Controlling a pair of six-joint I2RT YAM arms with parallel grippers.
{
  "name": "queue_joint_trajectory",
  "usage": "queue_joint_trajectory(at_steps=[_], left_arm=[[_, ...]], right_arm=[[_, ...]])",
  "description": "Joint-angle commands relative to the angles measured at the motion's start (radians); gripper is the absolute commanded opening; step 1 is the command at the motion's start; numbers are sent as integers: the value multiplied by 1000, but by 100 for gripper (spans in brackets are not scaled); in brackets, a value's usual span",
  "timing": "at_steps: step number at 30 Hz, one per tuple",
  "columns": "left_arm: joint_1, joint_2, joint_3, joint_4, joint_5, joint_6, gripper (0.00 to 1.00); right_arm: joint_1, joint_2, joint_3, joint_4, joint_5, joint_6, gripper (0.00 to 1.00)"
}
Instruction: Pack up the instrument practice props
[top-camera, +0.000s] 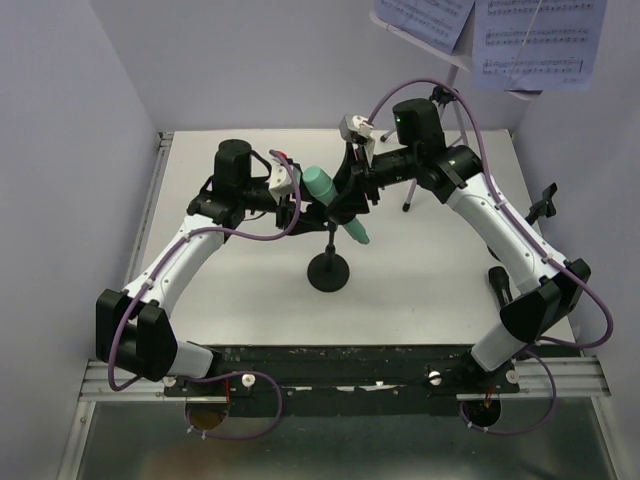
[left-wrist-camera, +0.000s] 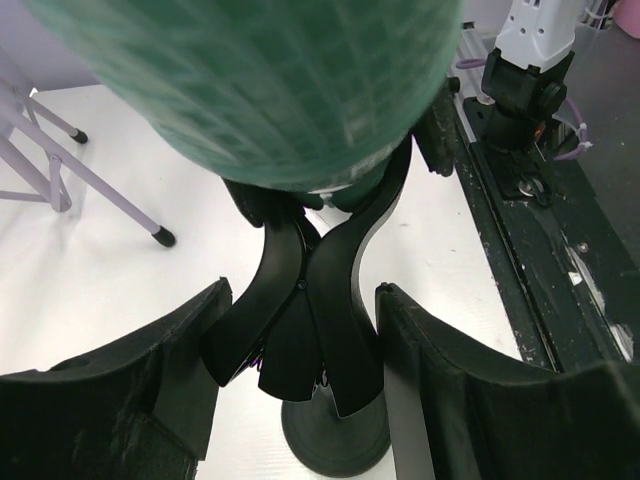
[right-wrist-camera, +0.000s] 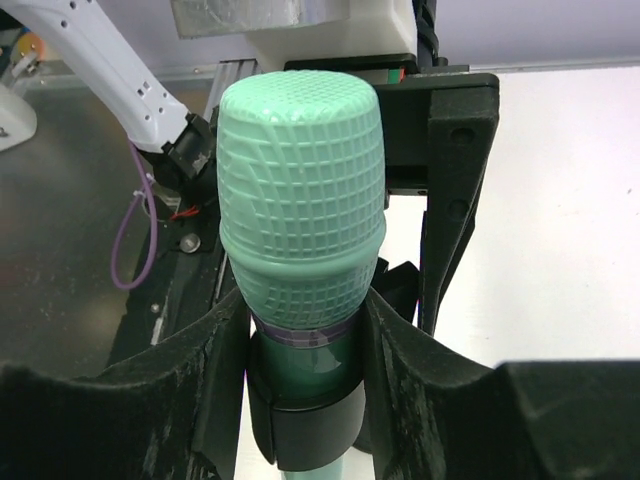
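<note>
My white table (top-camera: 250, 300) takes up the middle of the overhead view; its top is matt and evenly lit. Pale walls close it in on three sides: the left wall (top-camera: 70, 150), the back wall (top-camera: 260, 60) and the right wall (top-camera: 595, 170). A silver strip (top-camera: 150, 200) runs along the table's left edge. At the near edge lies my black plate (top-camera: 350, 356), scuffed and scratched, with screw heads showing in the close views; just nearer, touching it, sits a ribbed silver rail (top-camera: 120, 380); below that a dark glossy panel (top-camera: 330, 445). A small orange-brown round piece (top-camera: 208, 417) sits under the rail at left; I cannot tell what it is.
</note>
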Motion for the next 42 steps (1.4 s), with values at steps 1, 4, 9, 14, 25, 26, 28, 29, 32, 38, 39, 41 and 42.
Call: queue_joint_trajectory(at_steps=[1, 4, 9, 14, 25, 26, 28, 29, 32, 38, 39, 41, 42], left_arm=[[-12, 4, -47, 69, 23, -32, 0], [-14, 1, -57, 119, 17, -85, 0], [-14, -14, -72, 123, 2, -103, 0], [-14, -30, -101, 165, 0, -123, 20], [-15, -19, -150, 269, 40, -118, 76], [-18, -14, -147, 278, 42, -122, 77], [-23, -5, -142, 298, 45, -132, 76], [-24, -1, -142, 312, 49, -143, 74], [-24, 18, -124, 312, 77, -166, 47], [-23, 16, -164, 405, 66, -264, 0], [-23, 12, -178, 445, 60, -296, 0], [-23, 7, -188, 461, 51, -322, 0], [-23, 7, -190, 461, 48, -324, 0]], right_arm=[[24, 25, 57, 33, 93, 146, 52], [49, 42, 86, 33, 128, 160, 53], [102, 53, 112, 16, 279, 139, 51], [113, 35, 97, 19, 291, 114, 17], [89, 7, 84, -1, 185, 51, 2], [89, 11, 86, -1, 181, 50, 2], [89, 13, 86, -7, 175, 51, 2], [89, 13, 86, -5, 175, 51, 2], [89, 13, 84, -10, 178, 45, 2], [73, 5, 81, -30, 175, 25, 1], [69, 1, 81, -33, 175, 20, 0], [57, -7, 84, -36, 173, 13, 0], [52, -10, 93, -37, 175, 20, 0]])
